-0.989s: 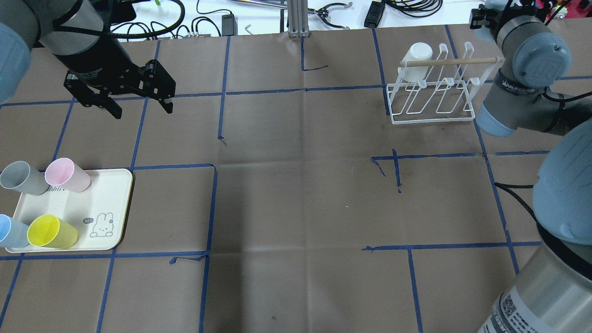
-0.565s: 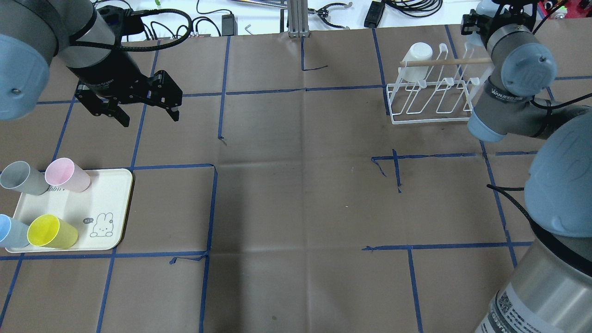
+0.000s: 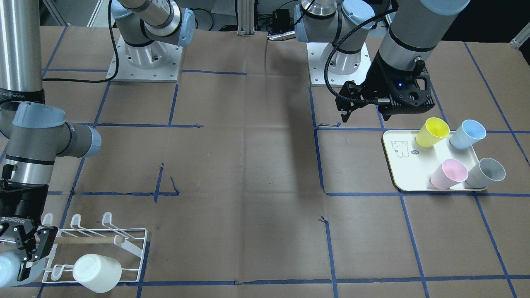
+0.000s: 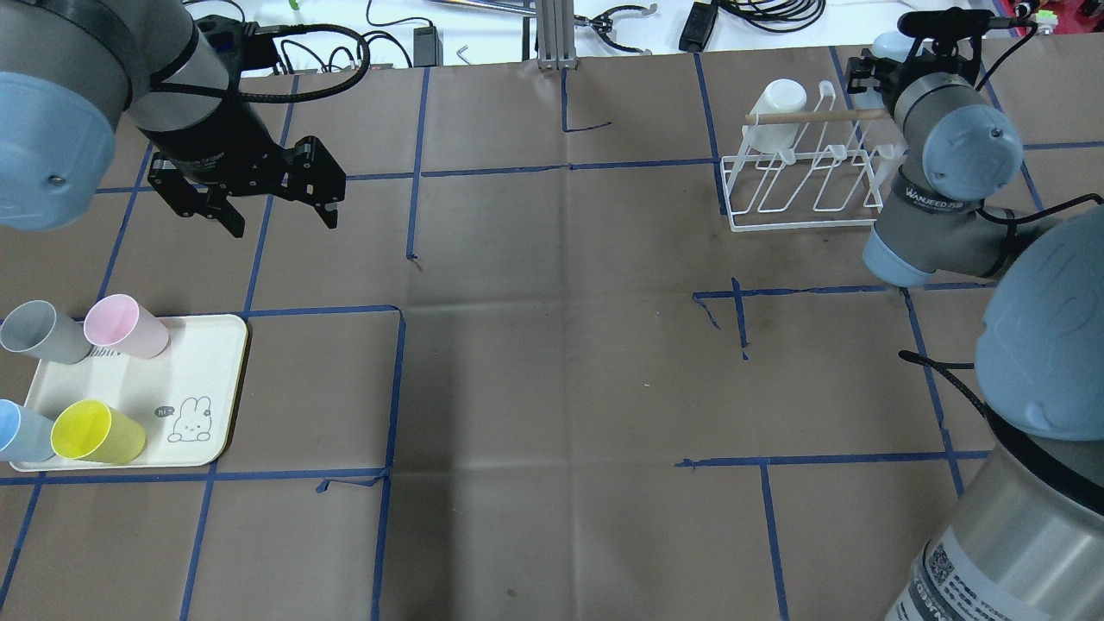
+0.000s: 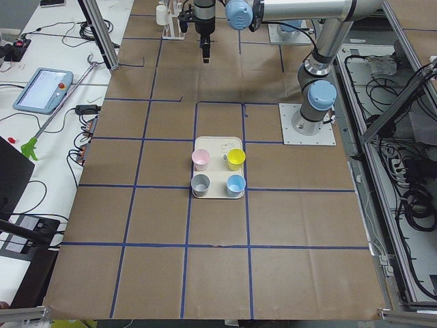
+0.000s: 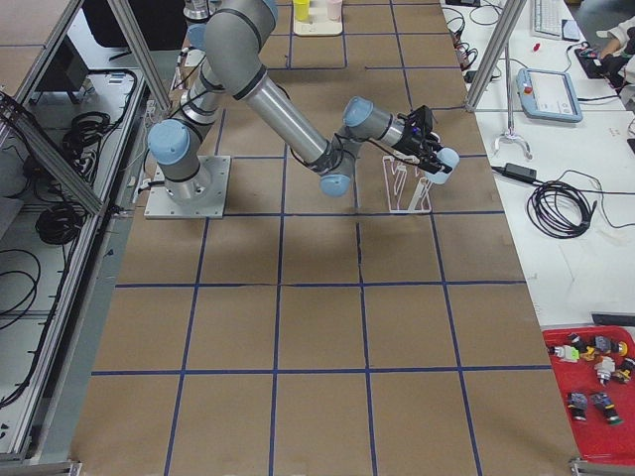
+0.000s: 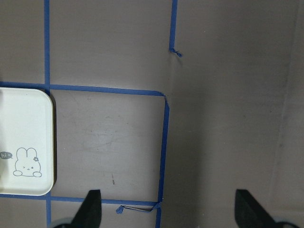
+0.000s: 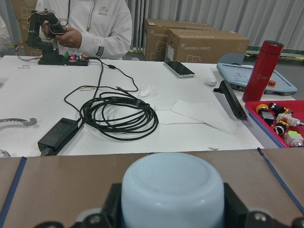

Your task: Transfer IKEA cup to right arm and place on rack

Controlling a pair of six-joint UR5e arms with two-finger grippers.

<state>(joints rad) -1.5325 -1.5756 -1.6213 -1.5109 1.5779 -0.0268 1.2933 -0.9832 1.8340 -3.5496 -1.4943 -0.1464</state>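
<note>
My right gripper (image 4: pixel 871 71) is shut on a light-blue cup (image 8: pixel 173 190), held sideways at the right end of the white wire rack (image 4: pixel 806 185). In the front-facing view the gripper (image 3: pixel 29 248) and the cup (image 3: pixel 8 269) are at the bottom left, beside the rack (image 3: pixel 136 248). A white cup (image 4: pixel 776 116) hangs on the rack's left prong. My left gripper (image 4: pixel 276 211) is open and empty, hovering over the table beyond the cream tray (image 4: pixel 203 397). Its fingertips (image 7: pixel 92 209) show in the left wrist view.
The tray holds a pink cup (image 4: pixel 125 326), a grey cup (image 4: pixel 43 332), a yellow cup (image 4: pixel 95 431) and a blue cup (image 4: pixel 21 431), all upright. Cables and tools lie on the white bench (image 4: pixel 483 26) beyond the table's far edge.
My left gripper has moved down a little, staying open. My right wrist has swung left, bringing the light-blue cup closer to the rack's right end.
</note>
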